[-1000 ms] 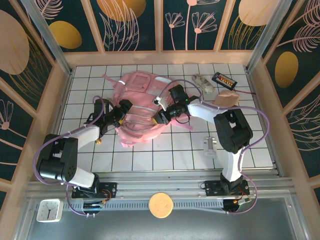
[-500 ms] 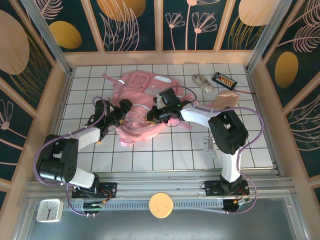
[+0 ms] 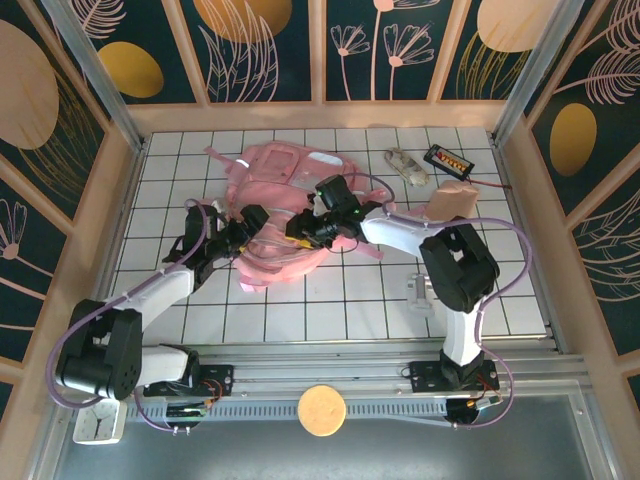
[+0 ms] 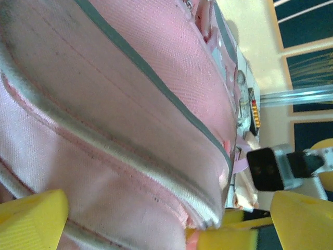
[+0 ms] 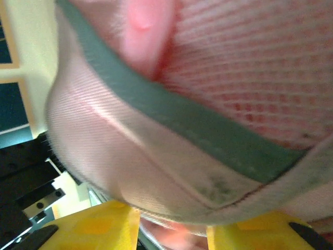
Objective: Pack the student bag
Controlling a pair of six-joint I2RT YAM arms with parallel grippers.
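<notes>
The student bag [image 3: 272, 170] lies on the tabletop [image 3: 380, 300] toward its far edge, left of centre. The left pincer [image 3: 250, 217] gapes wide against the bag. The right pincer [image 3: 298, 230] stands slightly parted, with pink fabric between its fingers [image 5: 99, 229].

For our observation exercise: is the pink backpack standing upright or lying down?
Lying down: from above, the student bag sprawls across the tiled table, straps loose on the tiles.

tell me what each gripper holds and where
Cannot tell: left gripper wide open against the student bag; right gripper has its fabric between the fingers, grip unclear.
</notes>
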